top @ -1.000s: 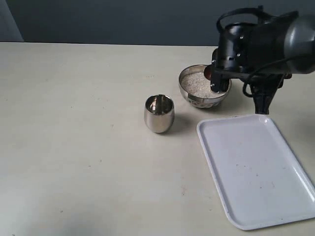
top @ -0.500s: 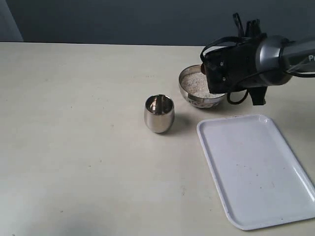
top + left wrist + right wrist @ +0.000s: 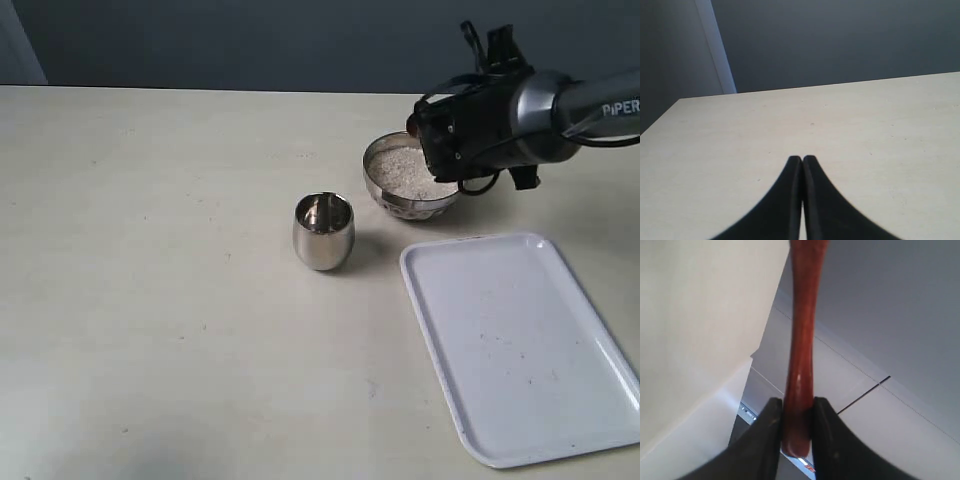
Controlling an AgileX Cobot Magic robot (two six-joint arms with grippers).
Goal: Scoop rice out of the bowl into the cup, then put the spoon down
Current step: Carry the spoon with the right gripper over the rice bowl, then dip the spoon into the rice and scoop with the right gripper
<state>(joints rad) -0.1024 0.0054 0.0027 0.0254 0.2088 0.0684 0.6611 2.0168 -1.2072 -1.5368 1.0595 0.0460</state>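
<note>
The steel bowl (image 3: 392, 192) stands right of centre with white rice (image 3: 398, 172) in it. The small steel cup (image 3: 323, 230) stands to its front left, apart from it. My right arm (image 3: 490, 125) hangs over the bowl's right side and hides that part. In the right wrist view my right gripper (image 3: 796, 405) is shut on the slim handle of the reddish-brown wooden spoon (image 3: 802, 335); the spoon's head is out of that view, and only a dark reddish bit shows at the bowl's far rim. My left gripper (image 3: 802, 159) is shut on nothing above bare table.
A white tray (image 3: 520, 340) lies at the front right, close to the bowl. The pale table (image 3: 150, 250) stretches left of the cup. A dark wall runs behind the table.
My right arm has turned and shifted a little left over the bowl, its wrist rolled upward with the spoon. The bowl, cup and tray have not moved.
</note>
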